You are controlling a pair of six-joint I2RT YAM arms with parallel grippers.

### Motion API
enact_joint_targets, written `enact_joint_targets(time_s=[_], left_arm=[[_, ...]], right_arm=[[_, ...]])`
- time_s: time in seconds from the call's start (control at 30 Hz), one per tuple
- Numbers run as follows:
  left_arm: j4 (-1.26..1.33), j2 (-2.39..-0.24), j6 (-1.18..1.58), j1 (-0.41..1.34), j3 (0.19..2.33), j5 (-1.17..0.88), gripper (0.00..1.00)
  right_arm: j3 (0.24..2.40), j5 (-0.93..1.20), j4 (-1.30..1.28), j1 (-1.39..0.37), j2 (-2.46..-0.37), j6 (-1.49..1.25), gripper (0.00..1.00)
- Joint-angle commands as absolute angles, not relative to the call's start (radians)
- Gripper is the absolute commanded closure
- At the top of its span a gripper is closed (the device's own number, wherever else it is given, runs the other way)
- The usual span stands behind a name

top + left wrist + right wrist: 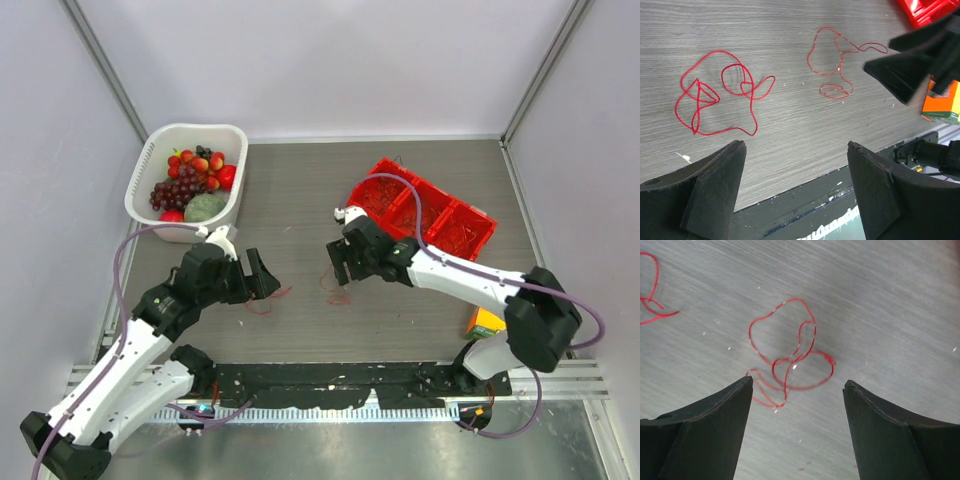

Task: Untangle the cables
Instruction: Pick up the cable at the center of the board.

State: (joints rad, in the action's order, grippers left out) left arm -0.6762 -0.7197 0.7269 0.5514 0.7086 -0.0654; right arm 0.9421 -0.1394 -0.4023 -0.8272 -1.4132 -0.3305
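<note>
The first cable [742,87] is a thin red scribble of loops lying flat on the grey table [300,190]. It is at about 8 o'clock from the middle of the table, just in front of the left gripper [258,280]. That gripper's fingers [722,180] are spread wide and hold nothing. The second cable [790,360] lies apart from the first, at about 6 o'clock from the middle, under the right gripper [340,265]. Its fingers [715,420] are spread wide too. The cable lies on the table between them, not pinched. One loop runs close to a fingertip, and I cannot tell if they touch. From above, both cables are so thin that they are hard to see, and the right gripper covers part of the second one. A white basket [200,127] of fruit sits at 10 o'clock. A red tray [440,192] sits at 2 o'clock, and what is in it is too small to tell. An orange box [485,322] at 4 o'clock is half hidden behind the right arm.
</note>
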Motion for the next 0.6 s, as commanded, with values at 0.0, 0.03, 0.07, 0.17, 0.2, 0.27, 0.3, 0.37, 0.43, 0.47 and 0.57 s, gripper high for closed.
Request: enact_joint_targets(time_s=[0.0,0.03,0.07,0.17,0.2,0.27,0.3,0.37,0.43,0.47,0.57], left_arm=[[-0.684,-0.664,0.71,0.548,0.752,-0.109,0.13],[-0.692,-0.654,0.71,0.546,0.759,-0.115,0.13],[-0.702,-0.646,0.709,0.548,0.767,-0.12,0.12],[-0.736,-0.623,0.703,0.548,0.785,-0.12,0.12],[-0.744,-0.615,0.701,0.549,0.788,-0.123,0.12],[-0.749,-0.601,0.703,0.548,0.79,-0.124,0.12],[-0.752,-0.592,0.703,0.548,0.79,-0.129,0.12],[-0.755,-0.583,0.703,0.548,0.788,-0.138,0.12],[-0.755,-0.574,0.701,0.548,0.787,-0.144,0.12],[-0.75,-0.572,0.701,0.548,0.785,-0.144,0.12],[-0.735,-0.58,0.693,0.548,0.785,-0.152,0.12]], right_arm=[[1.026,-0.195,-0.307,-0.801,-1.523,-0.173,0.22],[1.034,-0.172,-0.286,-0.795,-1.546,-0.158,0.22],[1.06,-0.167,-0.281,-0.785,-1.593,-0.155,0.22],[1.127,-0.17,-0.316,-0.778,-1.695,-0.188,0.26],[1.176,-0.161,-0.339,-0.779,-1.754,-0.196,0.35],[1.207,-0.149,-0.399,-0.788,-1.808,-0.225,0.54],[1.204,-0.147,-0.414,-0.793,-1.812,-0.23,0.59],[1.142,-0.126,-0.413,-0.804,-1.793,-0.253,0.82],[1.086,-0.103,-0.41,-0.807,-1.757,-0.279,0.99],[1.071,-0.089,-0.411,-0.807,-1.725,-0.288,0.99],[1.019,-0.083,-0.436,-0.805,-1.66,-0.324,0.99]])
